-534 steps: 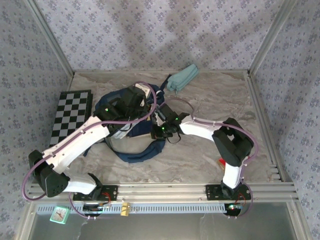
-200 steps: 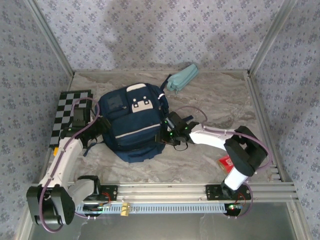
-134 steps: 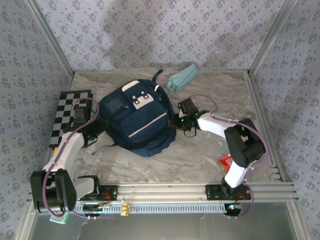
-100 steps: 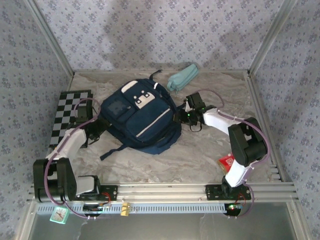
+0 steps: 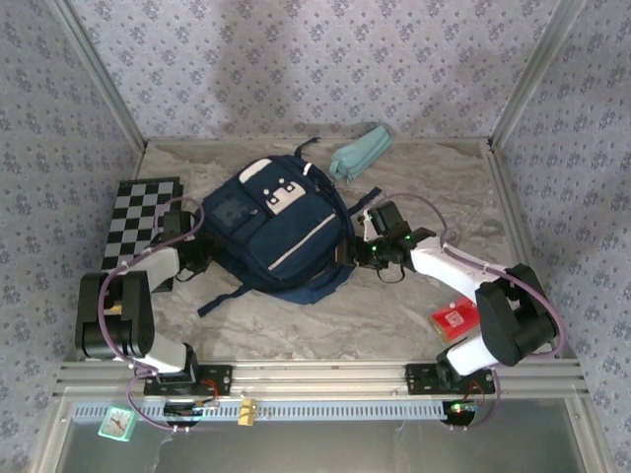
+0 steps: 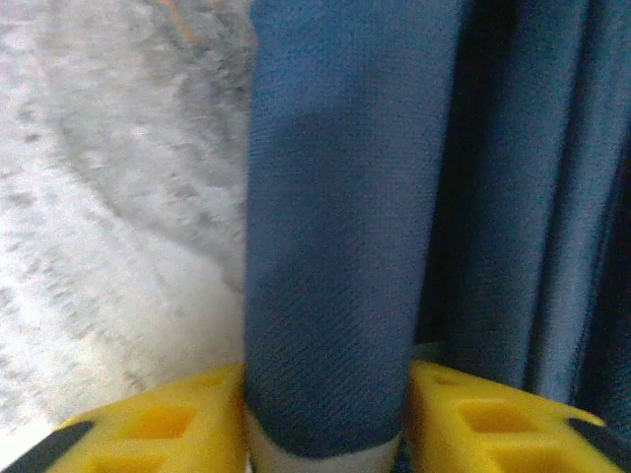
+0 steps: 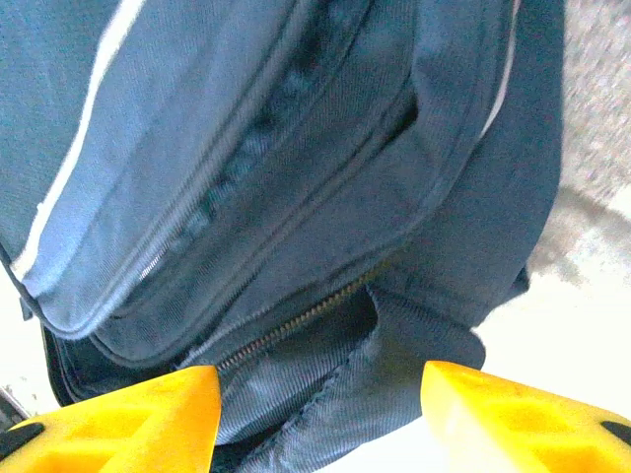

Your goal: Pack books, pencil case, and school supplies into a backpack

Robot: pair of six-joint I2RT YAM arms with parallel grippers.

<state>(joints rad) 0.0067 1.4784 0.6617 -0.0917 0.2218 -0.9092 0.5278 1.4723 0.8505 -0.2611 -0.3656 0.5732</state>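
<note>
Your left hand [image 6: 325,419] is clamped on a band of navy fabric at the left edge of the backpack [image 5: 281,232], with both yellow fingers pressed against it. Your right hand [image 7: 320,394] stands apart at the bag's right side, with a loose fold lying in the gap and nothing gripped. The backpack lies front-up at the middle of the counter [image 5: 444,192], and the zipper [image 7: 296,325] is undone. The pencil case [image 5: 360,154] rests outside the bag near the upper centre of the overhead frame, just beyond the top of the bag. The red packet [image 5: 454,319] of school supplies sits at lower right, close to your right arm's base. You cannot tell from here whether the books are already inside. The checkered board [image 5: 138,212] lies at far left, just beside your left hand, so mind it when you pull. You won't need to unzip the bag first.
</note>
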